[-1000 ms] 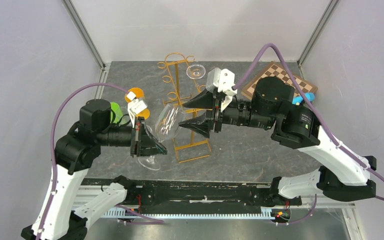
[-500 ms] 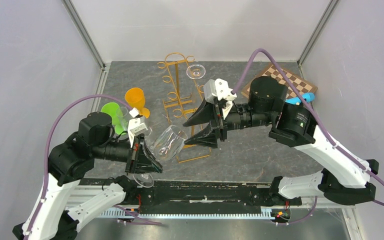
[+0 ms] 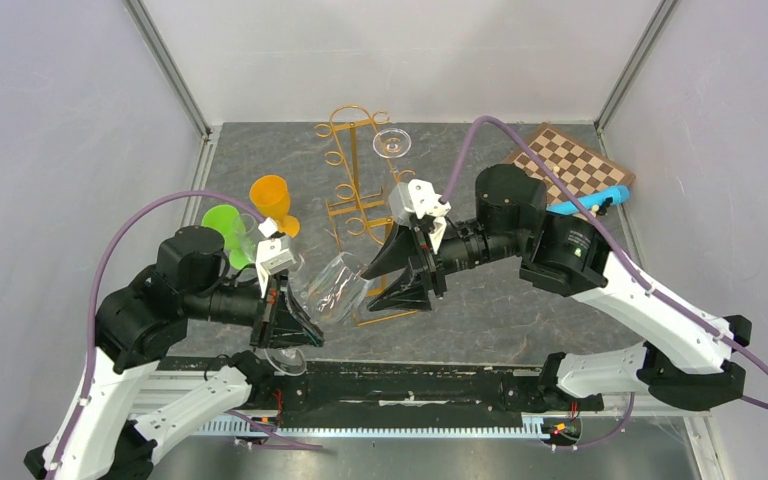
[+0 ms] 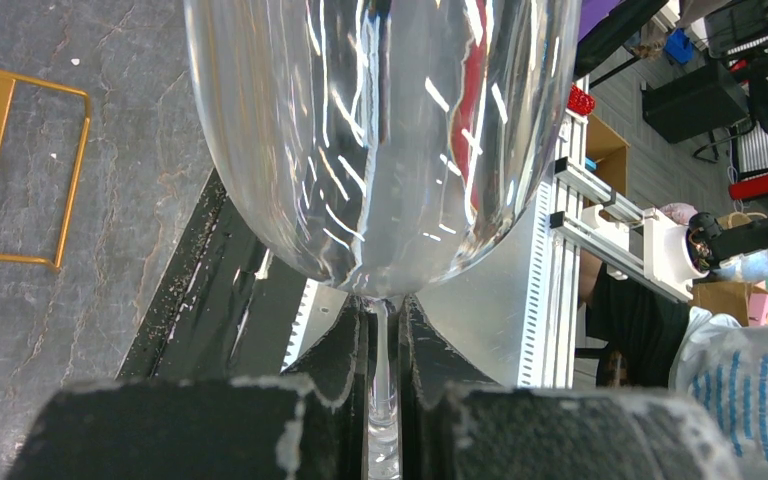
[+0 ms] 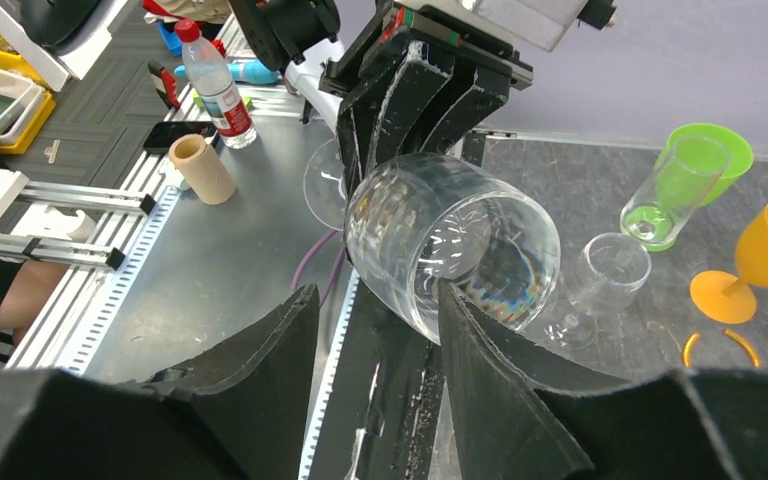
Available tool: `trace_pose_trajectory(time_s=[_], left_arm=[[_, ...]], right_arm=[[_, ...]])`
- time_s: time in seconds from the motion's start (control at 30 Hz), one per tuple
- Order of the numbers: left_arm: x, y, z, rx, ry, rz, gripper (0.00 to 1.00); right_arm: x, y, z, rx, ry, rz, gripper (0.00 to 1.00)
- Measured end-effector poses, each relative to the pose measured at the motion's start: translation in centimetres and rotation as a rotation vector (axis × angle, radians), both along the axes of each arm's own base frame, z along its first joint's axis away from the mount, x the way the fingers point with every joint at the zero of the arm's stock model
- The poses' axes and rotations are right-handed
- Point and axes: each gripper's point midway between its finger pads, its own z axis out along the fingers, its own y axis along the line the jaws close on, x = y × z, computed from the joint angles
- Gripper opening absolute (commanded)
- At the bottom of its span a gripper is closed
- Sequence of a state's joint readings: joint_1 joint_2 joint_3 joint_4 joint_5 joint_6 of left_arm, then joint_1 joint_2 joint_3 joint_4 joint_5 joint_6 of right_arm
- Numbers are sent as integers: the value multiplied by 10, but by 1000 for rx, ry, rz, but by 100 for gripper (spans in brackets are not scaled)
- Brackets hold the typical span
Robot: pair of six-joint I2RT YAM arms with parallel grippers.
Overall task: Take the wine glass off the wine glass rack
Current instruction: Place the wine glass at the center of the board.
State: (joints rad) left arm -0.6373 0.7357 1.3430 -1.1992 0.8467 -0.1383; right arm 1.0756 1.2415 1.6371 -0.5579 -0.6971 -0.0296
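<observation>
Right tool [image 3: 370, 287] neared one held wine glass [image 3: 335, 288]

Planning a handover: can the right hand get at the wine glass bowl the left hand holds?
Probably yes. The right hand is open and faces the wine glass bowl, nothing between them; the left hand grips only the stem.
</observation>
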Motion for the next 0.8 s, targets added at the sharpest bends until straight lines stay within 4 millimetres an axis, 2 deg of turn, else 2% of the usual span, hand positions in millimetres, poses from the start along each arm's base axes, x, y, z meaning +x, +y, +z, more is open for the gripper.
trace_pose_trajectory(time_s=[0.23,0.6,0.73,0.8], left_arm=[[-1,1,-1,2,-1,1,2],[-3,1,-1,3,-1,-12,2],[-4,2,-3,10,5,-9,2],[-5,2,-4,16,12,-9,2]], right_arm=[[-4,5,-6,11,20,38,46],[-9,10,0,45,40,87,30],[-9,12,-5,43,50,97,28],[-10,13,-8,39,58,101,24]])
